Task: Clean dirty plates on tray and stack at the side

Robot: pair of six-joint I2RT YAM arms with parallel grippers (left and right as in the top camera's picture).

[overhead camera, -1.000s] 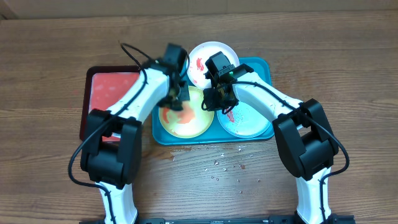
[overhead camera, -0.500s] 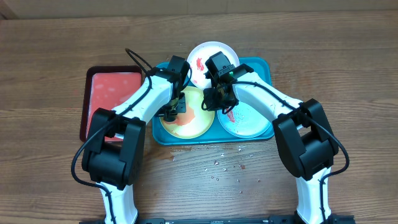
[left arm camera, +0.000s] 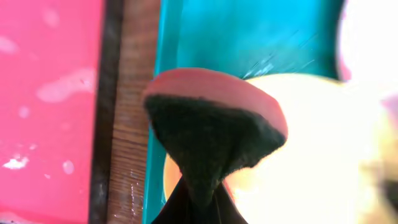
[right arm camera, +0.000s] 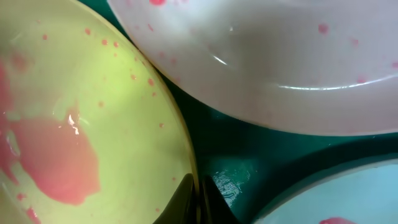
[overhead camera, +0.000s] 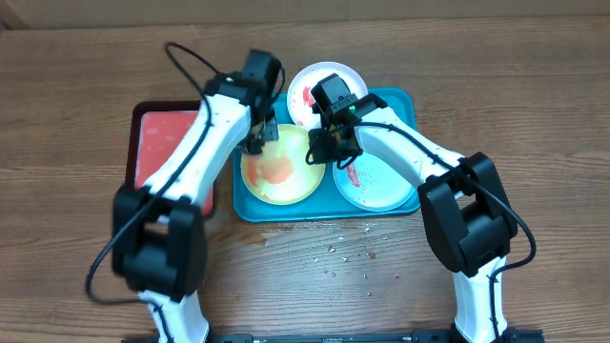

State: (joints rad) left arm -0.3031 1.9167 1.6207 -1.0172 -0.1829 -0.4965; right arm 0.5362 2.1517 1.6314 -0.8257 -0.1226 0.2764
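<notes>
Over the tray [left arm camera: 249,37], left jaws pinch a sponge [left arm camera: 214,134]; right jaws sit closed against the yellow-green plate [right arm camera: 93,124].

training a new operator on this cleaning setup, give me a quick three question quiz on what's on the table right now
1. True or false: the left gripper holds a sponge.
2. How many plates are in view?
3. What lies left of the blue tray? A red tray, B cup, C bowl
Key: 1 true; 2 three: white plate, yellow plate, blue plate; 3 A
</notes>
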